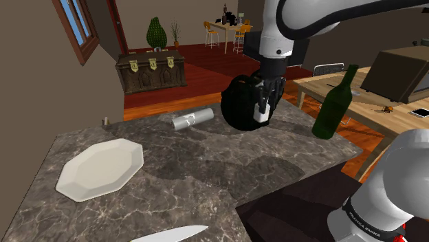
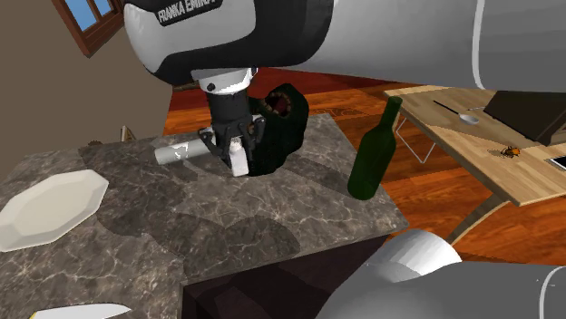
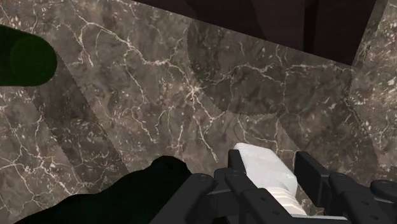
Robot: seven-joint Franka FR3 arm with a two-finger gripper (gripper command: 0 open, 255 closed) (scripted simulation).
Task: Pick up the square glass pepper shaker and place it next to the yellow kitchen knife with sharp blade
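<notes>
1. We see the gripper (image 1: 262, 113) closed part-way on the shaker (image 1: 262, 111), one black finger pressed against each side of it.
2. From the wrist camera, the shaker (image 3: 262, 167) is a pale, square-sided thing with a ribbed neck, clasped between the fingers (image 3: 234, 183).
3. The shaker hangs over the far part of the marble counter (image 1: 206, 165), just in front of a black rounded thing (image 1: 240, 103). It looks lifted off the surface, but we cannot be sure.
4. A silver can (image 1: 192, 119) lies on its side near the counter's far edge, just beside the black thing on the shoulder view's left.
5. A green bottle (image 1: 336, 103) stands upright near the counter's far corner on the shoulder view's right.
6. A white eight-sided plate (image 1: 100, 168) rests flat near the edge on the shoulder view's left.
7. The knife (image 1: 170, 235) lies at the counter's near edge, well apart from the shaker, its pale blade pointing toward the stand's side.
</notes>
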